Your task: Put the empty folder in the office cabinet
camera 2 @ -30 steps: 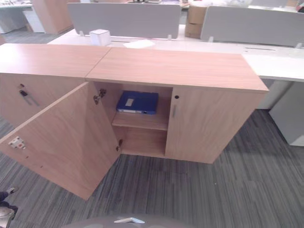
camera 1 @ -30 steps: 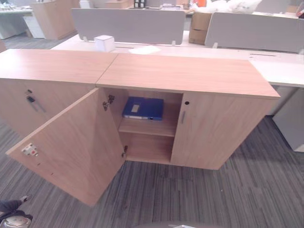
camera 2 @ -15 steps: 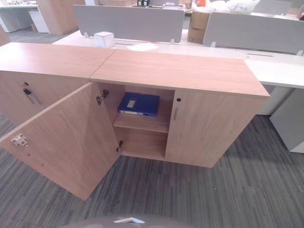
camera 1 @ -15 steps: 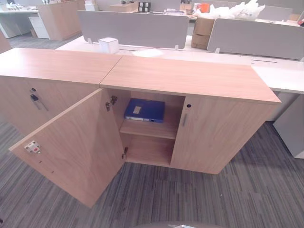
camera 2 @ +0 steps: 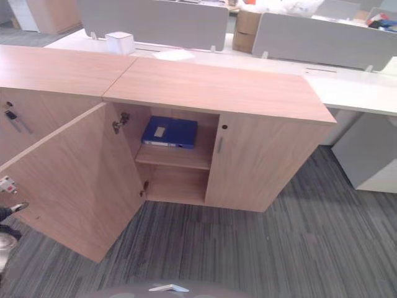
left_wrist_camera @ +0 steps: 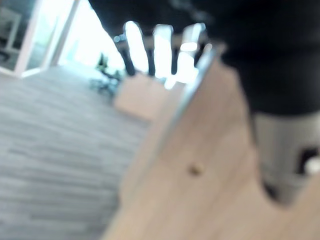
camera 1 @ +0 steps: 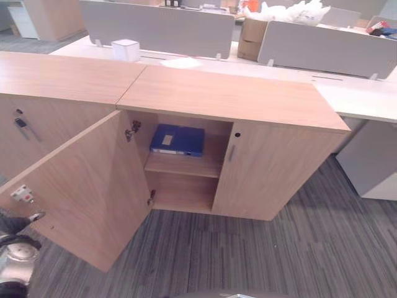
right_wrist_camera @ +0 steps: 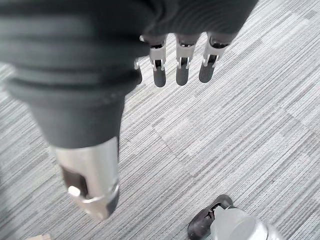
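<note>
1. Lying flat on the upper shelf (camera 1: 181, 166) of the office cabinet (camera 1: 236, 99), the blue folder (camera 1: 177, 139) shows a white label on its top face and sits toward the shelf's left side, close to the back.
2. The cabinet's left door (camera 1: 87, 186) stands swung wide open, its inner face toward the camera, with a small white and red fitting (camera 1: 22, 194) near its free edge and two hinges (camera 1: 131, 131) at the cabinet side.
3. The right door (camera 1: 273, 171) is closed, with a slim metal handle (camera 1: 231, 153) and a dark lock hole (camera 1: 237, 134) near its inner edge.
4. The lower compartment (camera 1: 180, 194) under the shelf is open to view.
5. The left hand (left_wrist_camera: 160, 47) hangs beside the open door's outer edge; in its wrist view the fingers look straight and relaxed next to the wooden panel, open and holding nothing.
6. The right hand (right_wrist_camera: 180, 55) hangs over the grey striped carpet (right_wrist_camera: 240, 130), fingers loose and fully open, thumb apart, holding nothing.
7. A second wooden cabinet (camera 1: 56, 77) adjoins on the left, with keys (camera 1: 22, 124) hanging from its front.
8. Behind stand white desks (camera 1: 353, 96) with grey divider screens (camera 1: 155, 28), a small white box (camera 1: 125, 49) and a cardboard box (camera 1: 248, 38).
</note>
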{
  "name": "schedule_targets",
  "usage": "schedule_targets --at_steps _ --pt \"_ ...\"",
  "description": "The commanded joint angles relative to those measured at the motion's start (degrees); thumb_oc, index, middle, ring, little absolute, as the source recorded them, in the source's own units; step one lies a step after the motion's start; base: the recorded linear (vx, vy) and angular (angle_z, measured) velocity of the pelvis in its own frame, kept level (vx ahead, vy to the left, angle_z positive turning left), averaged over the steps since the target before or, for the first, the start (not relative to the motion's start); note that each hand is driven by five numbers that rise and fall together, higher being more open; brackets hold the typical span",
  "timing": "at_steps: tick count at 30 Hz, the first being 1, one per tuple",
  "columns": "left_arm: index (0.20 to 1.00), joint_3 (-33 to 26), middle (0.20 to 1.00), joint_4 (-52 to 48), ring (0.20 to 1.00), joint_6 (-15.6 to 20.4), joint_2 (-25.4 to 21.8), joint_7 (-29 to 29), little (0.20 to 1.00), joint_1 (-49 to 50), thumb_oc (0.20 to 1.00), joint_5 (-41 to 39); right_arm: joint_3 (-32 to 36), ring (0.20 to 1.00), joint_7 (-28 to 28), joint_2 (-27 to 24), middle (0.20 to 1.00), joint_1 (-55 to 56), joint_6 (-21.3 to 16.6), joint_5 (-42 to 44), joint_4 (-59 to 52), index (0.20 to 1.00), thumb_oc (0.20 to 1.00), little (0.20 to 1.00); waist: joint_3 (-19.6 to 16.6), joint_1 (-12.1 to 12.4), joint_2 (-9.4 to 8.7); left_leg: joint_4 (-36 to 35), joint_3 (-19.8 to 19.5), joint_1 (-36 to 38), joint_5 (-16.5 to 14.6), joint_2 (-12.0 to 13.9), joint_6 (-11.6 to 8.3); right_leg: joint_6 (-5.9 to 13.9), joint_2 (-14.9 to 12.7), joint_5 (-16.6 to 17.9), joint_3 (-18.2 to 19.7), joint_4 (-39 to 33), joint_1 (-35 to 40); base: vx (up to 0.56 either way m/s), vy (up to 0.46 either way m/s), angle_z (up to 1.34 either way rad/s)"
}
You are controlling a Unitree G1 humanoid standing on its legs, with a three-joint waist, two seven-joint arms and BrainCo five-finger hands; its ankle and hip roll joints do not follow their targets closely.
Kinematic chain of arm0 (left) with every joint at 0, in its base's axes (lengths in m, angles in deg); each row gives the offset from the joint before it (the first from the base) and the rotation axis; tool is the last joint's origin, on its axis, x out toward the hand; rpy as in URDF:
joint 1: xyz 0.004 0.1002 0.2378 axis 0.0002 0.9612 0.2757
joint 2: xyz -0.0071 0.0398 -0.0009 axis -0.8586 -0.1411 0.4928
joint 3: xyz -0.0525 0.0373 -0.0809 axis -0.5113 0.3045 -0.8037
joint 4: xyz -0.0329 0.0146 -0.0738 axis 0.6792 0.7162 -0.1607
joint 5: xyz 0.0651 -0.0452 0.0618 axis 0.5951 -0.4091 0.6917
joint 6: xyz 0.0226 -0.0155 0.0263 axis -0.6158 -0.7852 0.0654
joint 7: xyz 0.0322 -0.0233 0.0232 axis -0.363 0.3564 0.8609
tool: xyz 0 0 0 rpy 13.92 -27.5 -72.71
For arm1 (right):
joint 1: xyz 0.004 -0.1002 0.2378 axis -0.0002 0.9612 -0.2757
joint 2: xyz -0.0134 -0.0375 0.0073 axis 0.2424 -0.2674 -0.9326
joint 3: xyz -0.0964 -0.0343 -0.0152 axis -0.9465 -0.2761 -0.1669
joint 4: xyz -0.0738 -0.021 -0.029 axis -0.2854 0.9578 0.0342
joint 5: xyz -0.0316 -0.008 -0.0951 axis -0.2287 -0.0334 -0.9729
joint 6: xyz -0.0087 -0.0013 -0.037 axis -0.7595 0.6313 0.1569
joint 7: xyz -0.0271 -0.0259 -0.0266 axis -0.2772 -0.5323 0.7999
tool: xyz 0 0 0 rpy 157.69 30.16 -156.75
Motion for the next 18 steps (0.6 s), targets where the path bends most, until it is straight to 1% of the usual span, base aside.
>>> schedule_targets --at_steps 1,2,3,6,7,8,9,10,11,12,13,14,16,17,18 --pt "1.0 -1.01 1.0 -1.95 1.0 4.14 -1.25 0.15 1.0 -3.52 1.0 -0.17 -1.12 1.0 0.7 -1.72 1.0 -3.62 -1.06 -1.88 3.17 1.0 1.0 1.0 1.71 -0.38 2.19 0.05 0.38 3.26 -8.57 1.47 -0.43 4.27 -2.18 -0.68 0.46 0.2 -0.49 0.01 0.004 -0.03" --pt "1.0 -0.98 1.0 -2.87 1.0 4.46 -0.57 0.1 1.0 -3.83 1.0 -1.03 -1.04 1.0 0.7 -1.75 1.0 -3.57 -1.12 -1.9 3.09 1.0 1.0 1.0 1.62 -0.52 2.13 0.05 0.47 3.35 -8.64 1.47 -0.43 4.28 -2.16 -0.67 0.54 0.17 -0.47 0.02 0.01 -0.04" --pt "1.0 -0.93 1.0 -5.46 1.0 4.85 1.43 0.09 1.0 -4.37 1.0 -3.18 -0.75 1.0 0.77 -1.69 1.0 -3.48 -1.24 -1.71 2.93 1.0 1.0 1.0 1.5 -0.76 2.11 0.05 0.66 3.49 -8.77 1.43 -0.4 4.23 -2.14 -0.68 0.75 0.16 -0.39 0.02 0.007 -0.03" --pt "1.0 -1.31 1.0 -6.93 1.0 5.12 2.59 -0.29 1.0 -4.28 1.0 -4.86 -0.57 1.0 0.72 -1.75 1.0 -3.44 -1.22 -1.79 2.89 1.0 1.0 1.0 1.4 -0.82 2.12 0.05 0.72 3.61 -8.84 1.41 -0.38 4.2 -2.15 -0.68 0.85 0.14 -0.3 0.0 0.003 -0.01" --pt "1.0 -1.53 1.0 -9.25 1.0 5.51 4.12 -0.84 1.0 -4.12 1.0 -6.7 -0.39 1.0 0.74 -1.66 1.0 -3.26 -1.26 -1.92 2.85 1.0 1.0 1.0 1.34 -0.93 2.09 0.05 0.76 3.73 -8.92 1.37 -0.34 4.17 -2.16 -0.7 0.95 0.15 -0.23 0.0 0.0 0.0" --pt "1.0 -2.53 1.0 -15.44 1.0 7.0 8.38 -1.96 1.0 -3.4 1.0 -12.28 0.09 1.0 0.47 -1.47 1.0 -2.91 -0.99 -2.76 2.98 1.0 1.0 1.0 1.28 -1.06 1.9 0.05 0.72 3.85 -9.08 1.37 -0.22 4.05 -2.15 -0.79 1.14 0.13 -0.08 0.0 0.0 0.0" --pt "1.0 -2.65 1.0 -15.74 1.0 6.85 8.52 -1.98 1.0 -3.16 1.0 -12.28 0.06 1.0 0.46 -1.57 1.0 -2.87 -0.98 -2.78 2.98 1.0 1.0 1.0 1.26 -1.09 1.99 0.05 0.73 3.89 -9.1 1.38 -0.22 4.05 -2.13 -0.79 1.15 0.14 -0.04 0.0 0.0 0.0" --pt "1.0 -2.53 1.0 -18.4 1.0 7.38 10.22 -2.35 1.0 -2.83 1.0 -13.94 0.15 1.0 0.36 -1.52 1.0 -2.84 -0.92 -3.05 3.01 1.0 1.0 1.0 1.29 -1.12 1.97 0.05 0.68 3.9 -9.13 1.34 -0.16 4.04 -2.14 -0.79 1.19 0.14 -0.05 0.0 -0.002 -0.03" --pt "1.0 -2.3 1.0 -22.52 1.0 8.47 13.4 -3.47 1.0 -2.21 1.0 -17.62 0.35 1.0 0.22 -1.26 1.0 -2.77 -0.75 -3.52 3.26 1.0 1.0 1.0 1.28 -1.17 1.84 0.05 0.56 3.92 -9.19 1.31 -0.06 3.96 -2.18 -0.79 1.28 0.13 0.0 0.0 0.0 0.0" --pt "1.0 -2.37 1.0 -22.76 1.0 8.35 13.51 -3.5 1.0 -2.02 1.0 -17.64 0.34 1.0 0.2 -1.35 1.0 -2.74 -0.75 -3.54 3.26 1.0 1.0 1.0 1.25 -1.18 1.92 0.05 0.56 3.95 -9.21 1.32 -0.06 3.96 -2.17 -0.79 1.28 0.13 0.02 0.0 0.0 0.0" --pt "1.0 -1.17 1.0 -26.36 1.0 9.33 16.63 -5.51 1.0 -1.55 1.0 -22.61 0.4 1.0 0.0 -1.3 1.0 -2.96 -0.53 -4.2 3.59 1.0 1.0 1.0 1.33 -1.21 1.86 0.05 0.44 3.98 -9.26 1.3 0.05 3.9 -2.24 -0.81 1.3 0.14 0.08 0.0 0.0 0.0" --pt "1.0 -0.35 1.0 -27.84 1.0 9.46 17.94 -7.05 1.0 -1.16 1.0 -25.69 0.43 1.0 -0.09 -1.39 1.0 -3.05 -0.4 -4.47 3.89 1.0 1.0 1.0 1.37 -1.23 1.93 0.05 0.41 4.0 -9.25 1.26 0.12 3.84 -2.23 -0.79 1.31 0.16 0.12 -0.01 0.002 0.04" --pt "1.0 -0.36 1.0 -27.92 1.0 9.43 17.96 -7.12 1.0 -1.07 1.0 -25.79 0.45 1.0 -0.11 -1.45 1.0 -3.02 -0.41 -4.48 3.91 1.0 1.0 1.0 1.36 -1.21 1.99 0.05 0.41 4.02 -9.26 1.27 0.12 3.84 -2.22 -0.79 1.31 0.16 0.13 0.0 0.001 0.02" --pt "1.0 1.37 1.0 -30.65 1.0 9.61 19.98 -11.03 1.0 -0.75 1.0 -33.23 0.46 1.0 -0.55 -1.85 1.0 -3.47 -0.1 -4.88 4.34 1.0 1.0 1.0 1.49 -1.32 2.13 0.05 0.38 3.98 -9.15 1.21 0.2 3.8 -2.24 -0.71 1.36 0.29 0.1 0.0 0.0 0.0" --pt "1.0 2.29 1.0 -32.45 1.0 9.38 20.9 -13.28 1.0 -0.2 1.0 -37.1 0.47 1.0 -1.01 -2.16 1.0 -3.61 0.1 -5.19 4.69 1.0 1.0 1.0 1.54 -1.37 2.25 0.05 0.42 4.02 -9.17 1.21 0.26 3.8 -2.27 -0.64 1.44 0.31 0.12 -0.03 0.024 0.05"
